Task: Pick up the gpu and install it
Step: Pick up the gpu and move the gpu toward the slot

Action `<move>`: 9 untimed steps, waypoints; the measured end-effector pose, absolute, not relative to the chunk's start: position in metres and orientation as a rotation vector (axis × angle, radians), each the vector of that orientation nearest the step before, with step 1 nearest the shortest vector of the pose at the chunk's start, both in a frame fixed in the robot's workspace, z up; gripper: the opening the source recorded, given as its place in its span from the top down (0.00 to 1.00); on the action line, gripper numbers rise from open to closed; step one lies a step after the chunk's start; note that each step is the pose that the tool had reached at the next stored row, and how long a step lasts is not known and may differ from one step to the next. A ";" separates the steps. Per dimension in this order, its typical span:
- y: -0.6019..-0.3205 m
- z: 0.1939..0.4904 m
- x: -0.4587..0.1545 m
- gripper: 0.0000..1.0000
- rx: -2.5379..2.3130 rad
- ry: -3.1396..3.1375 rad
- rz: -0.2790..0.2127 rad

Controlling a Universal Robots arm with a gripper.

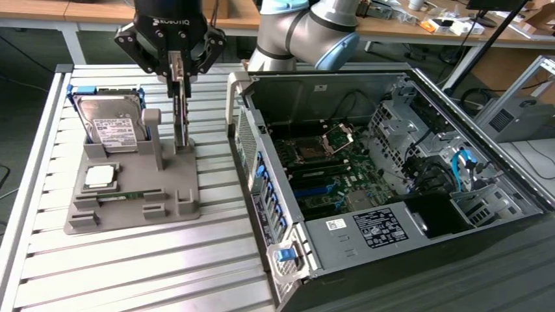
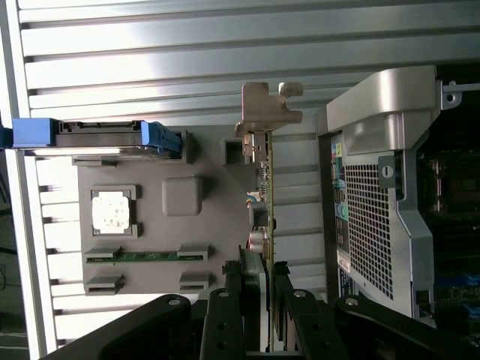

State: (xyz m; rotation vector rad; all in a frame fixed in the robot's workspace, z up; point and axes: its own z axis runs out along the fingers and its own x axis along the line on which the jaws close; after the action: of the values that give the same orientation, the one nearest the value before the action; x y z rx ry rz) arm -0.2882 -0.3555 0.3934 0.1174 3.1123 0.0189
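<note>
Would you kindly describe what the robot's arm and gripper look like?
The arm is a silver-grey tube with rounded joints and a light blue cap. The gripper is black, with white ROBOTIQ lettering and two jointed linkage fingers.

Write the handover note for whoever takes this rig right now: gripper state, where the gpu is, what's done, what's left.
Gripper: shut on the gpu, gripping its upper edge from above.
Gpu: stands on edge in the gray holder on the slatted table, beside the open computer case. Its lower edge looks seated in the holder's slot.
Done: grasp made.
Left: gpu not yet lifted clear and not yet installed in the case.
Other parts: the hard drive and the memory stick sit in the same holder, apart from the gripper.
</note>
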 end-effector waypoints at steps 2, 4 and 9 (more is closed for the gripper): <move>-0.355 0.394 -0.288 0.73 0.117 3.112 0.019; -0.355 0.394 -0.288 0.73 0.117 3.112 0.019; -0.355 0.396 -0.288 0.73 0.117 3.112 0.019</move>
State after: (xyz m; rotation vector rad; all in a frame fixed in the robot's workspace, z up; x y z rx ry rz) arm -0.2882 -0.3555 0.3958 0.1173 3.1124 0.0190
